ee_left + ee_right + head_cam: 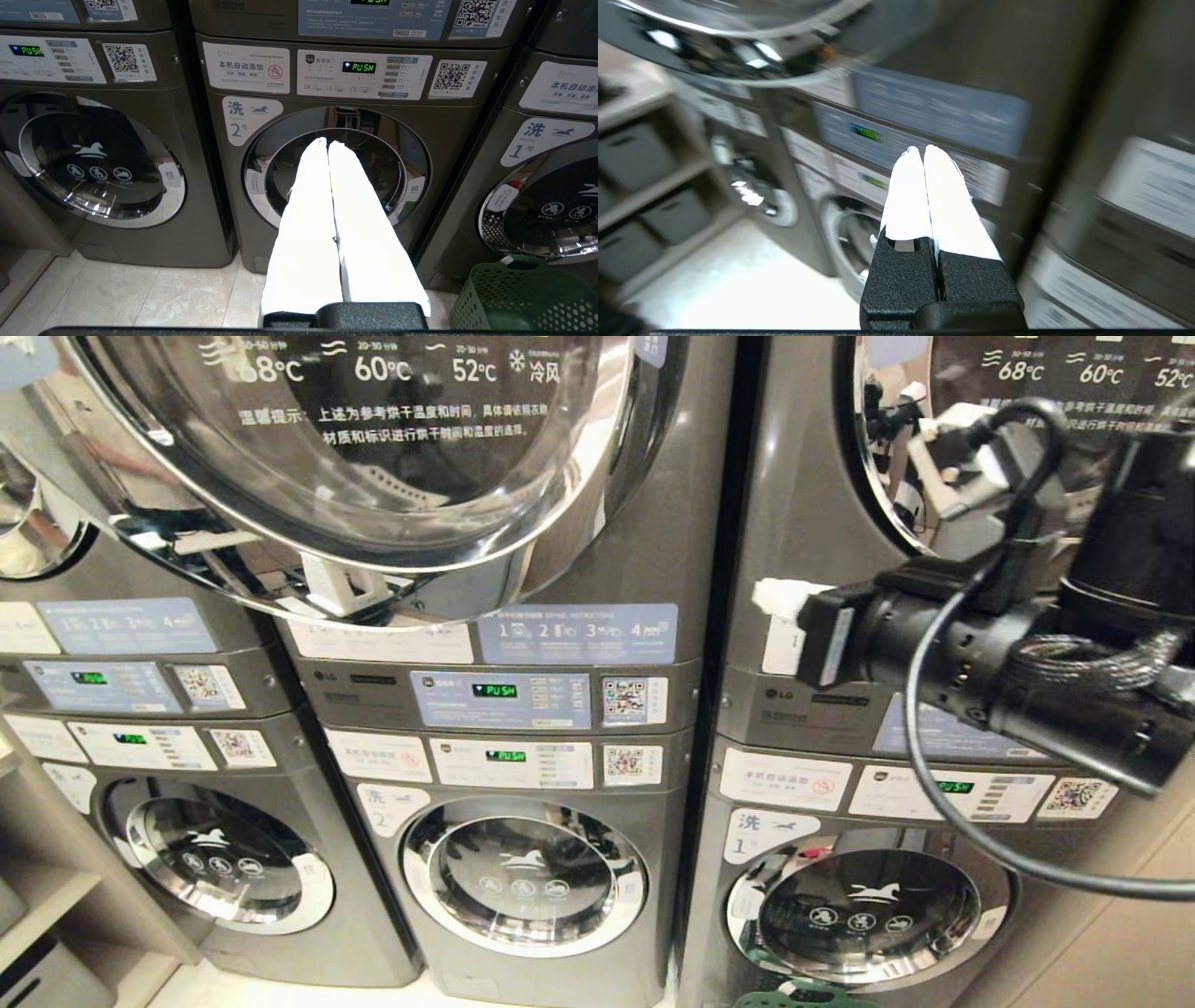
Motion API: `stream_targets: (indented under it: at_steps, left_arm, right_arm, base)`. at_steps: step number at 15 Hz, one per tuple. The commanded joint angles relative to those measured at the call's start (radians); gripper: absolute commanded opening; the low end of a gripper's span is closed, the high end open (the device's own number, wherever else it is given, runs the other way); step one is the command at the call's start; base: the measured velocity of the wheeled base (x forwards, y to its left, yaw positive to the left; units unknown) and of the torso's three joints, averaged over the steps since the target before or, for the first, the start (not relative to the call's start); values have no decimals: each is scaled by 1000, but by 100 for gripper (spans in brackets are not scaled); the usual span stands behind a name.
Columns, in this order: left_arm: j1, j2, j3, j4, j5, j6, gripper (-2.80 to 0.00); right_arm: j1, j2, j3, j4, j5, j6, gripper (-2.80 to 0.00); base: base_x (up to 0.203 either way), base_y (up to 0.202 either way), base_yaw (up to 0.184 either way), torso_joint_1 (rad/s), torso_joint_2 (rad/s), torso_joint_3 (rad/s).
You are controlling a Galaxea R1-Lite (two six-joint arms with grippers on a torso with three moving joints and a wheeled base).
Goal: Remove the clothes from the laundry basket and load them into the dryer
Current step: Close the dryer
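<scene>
My right gripper (pixel 780 598) is held up at the right, level with the panel under the upper machines. Its white fingers are pressed together with nothing between them, as the right wrist view (pixel 923 149) also shows. The middle dryer's (pixel 644 523) big chrome-ringed door (pixel 373 476) reaches out over the neighbouring machine, so it appears swung open. The green perforated laundry basket (pixel 523 298) stands on the floor before washer no. 1, and its rim (pixel 794 999) shows low in the head view. No clothes are in view. My left gripper (pixel 327 142) is shut, empty and low, pointing at washer no. 2.
Three stacks of grey machines fill the wall, washers (pixel 523 877) below with their round doors closed. A wooden shelf (pixel 37 896) with grey bins stands at the left. The floor (pixel 140 294) is pale tile. My right arm's black cable (pixel 934 784) loops before the right stack.
</scene>
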Motion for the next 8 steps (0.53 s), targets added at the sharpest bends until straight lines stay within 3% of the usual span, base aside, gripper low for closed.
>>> stream_targets:
  at_steps: [1, 4, 8]
  left_arm:
    - [0, -2, 2, 0, 0, -1, -280]
    - [0, -2, 2, 0, 0, -1, -280]
    - [0, -2, 2, 0, 0, -1, -280]
  right_arm:
    - [-47, -127, 96, 1, 3, -13, -280]
    - [-120, -225, 312, -4, 73, -36, -280]
    - [-476, -512, 736, -21, 271, -63, -280]
  base:
    - [0, 0, 0, 0, 0, 0]
    - [0, 0, 0, 0, 0, 0]
    - [0, 0, 0, 0, 0, 0]
